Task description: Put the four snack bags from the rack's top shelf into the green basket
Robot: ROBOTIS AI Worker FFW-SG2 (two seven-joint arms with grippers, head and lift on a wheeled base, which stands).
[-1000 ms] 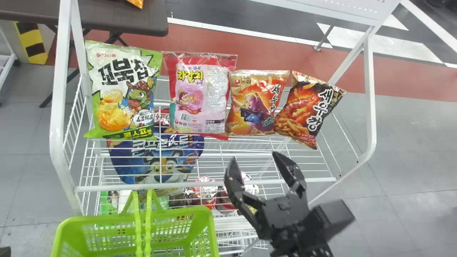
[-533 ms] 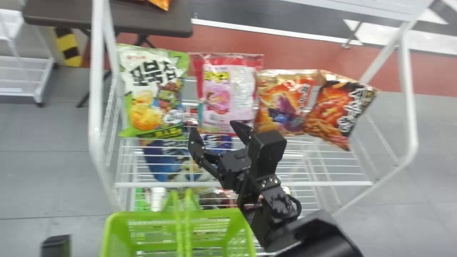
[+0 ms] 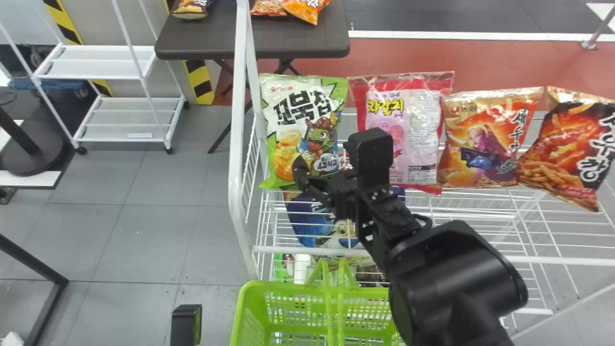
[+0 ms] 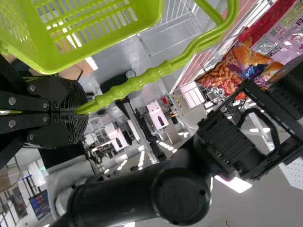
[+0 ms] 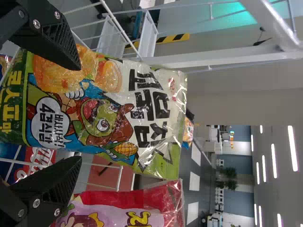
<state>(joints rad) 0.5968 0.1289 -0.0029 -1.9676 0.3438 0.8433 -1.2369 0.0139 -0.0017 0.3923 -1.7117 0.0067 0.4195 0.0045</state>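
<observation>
- Head view: along the top shelf point(image 3: 480, 258) stand, side by side, the green-and-white bag point(image 3: 288, 117), with large dark lettering above a cartoon character; the red-and-pink bag point(image 3: 423, 115), with a yellow-and-black title and a panel of fine print; the orange bag point(image 3: 480, 122), with dark lettering down one side; the black-and-orange bag point(image 3: 562, 154), tilted, with bold white lettering.
- Head view, continued: the right gripper point(image 3: 322, 166) is at the lower part of the green-and-white bag; the green basket point(image 3: 283, 288) is in front of the rack; the left gripper point(image 3: 186, 323) is at the bottom edge, left of the basket.
- Left wrist view: the left gripper point(image 4: 78, 112) has its fingers closed on the basket's handle point(image 4: 137, 82).
- Right wrist view: the right gripper point(image 5: 79, 113) has its fingers wide apart, one to either side of the green-and-white bag's lower part; it grips nothing; whether either finger touches the bag cannot be told.
</observation>
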